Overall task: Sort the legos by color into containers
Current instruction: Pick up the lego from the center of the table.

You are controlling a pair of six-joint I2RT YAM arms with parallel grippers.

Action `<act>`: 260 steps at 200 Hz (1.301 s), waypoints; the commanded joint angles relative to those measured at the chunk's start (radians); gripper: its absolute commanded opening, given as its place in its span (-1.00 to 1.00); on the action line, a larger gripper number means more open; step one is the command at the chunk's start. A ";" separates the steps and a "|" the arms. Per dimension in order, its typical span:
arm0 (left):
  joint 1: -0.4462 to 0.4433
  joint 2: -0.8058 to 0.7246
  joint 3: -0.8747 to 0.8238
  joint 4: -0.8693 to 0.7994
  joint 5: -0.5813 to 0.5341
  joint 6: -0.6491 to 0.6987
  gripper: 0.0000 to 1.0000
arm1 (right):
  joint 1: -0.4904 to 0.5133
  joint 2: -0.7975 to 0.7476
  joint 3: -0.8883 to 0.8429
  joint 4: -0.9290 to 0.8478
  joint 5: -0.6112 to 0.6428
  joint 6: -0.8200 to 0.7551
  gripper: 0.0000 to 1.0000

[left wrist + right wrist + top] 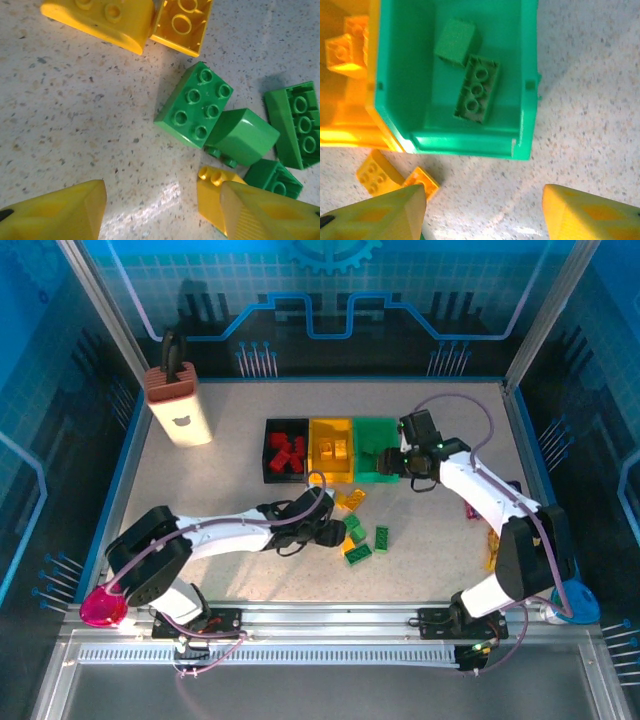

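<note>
Three containers stand side by side at the back: a black bin [285, 450] with red legos, a yellow bin [331, 448] with yellow legos, and a green bin [376, 448]. The green bin [527, 75] holds two green legos [476, 87]. My right gripper [484, 200] hangs open over it. Loose green legos [194, 104] and yellow legos [100, 17] lie mid-table. My left gripper [162, 200] is open low over the table, with a small yellow lego [215, 192] against its right finger and bare table between the jaws.
A tall beige box with a brown top [180, 405] stands at the back left. Two yellow legos [375, 172] lie in front of the yellow bin [345, 75]. A yellow piece [493, 550] lies by the right arm. Blue walls fence the table.
</note>
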 commanded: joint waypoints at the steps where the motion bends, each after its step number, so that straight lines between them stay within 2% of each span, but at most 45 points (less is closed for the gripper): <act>1: -0.002 0.059 0.064 -0.016 0.001 0.050 0.21 | 0.012 -0.052 -0.053 0.051 -0.008 0.028 0.27; 54: 0.008 0.197 0.200 -0.080 -0.016 0.125 0.19 | 0.006 -0.105 -0.128 0.075 -0.005 0.037 0.26; 145: 0.040 0.290 0.247 -0.088 0.019 0.154 0.15 | -0.015 -0.168 -0.191 0.089 -0.008 0.043 0.26; 219: 0.042 0.296 0.244 -0.104 0.043 0.178 0.11 | -0.020 -0.188 -0.194 0.063 -0.007 0.058 0.25; 260: 0.034 0.265 0.233 -0.083 0.081 0.180 0.15 | -0.027 -0.257 -0.271 0.086 -0.013 0.082 0.25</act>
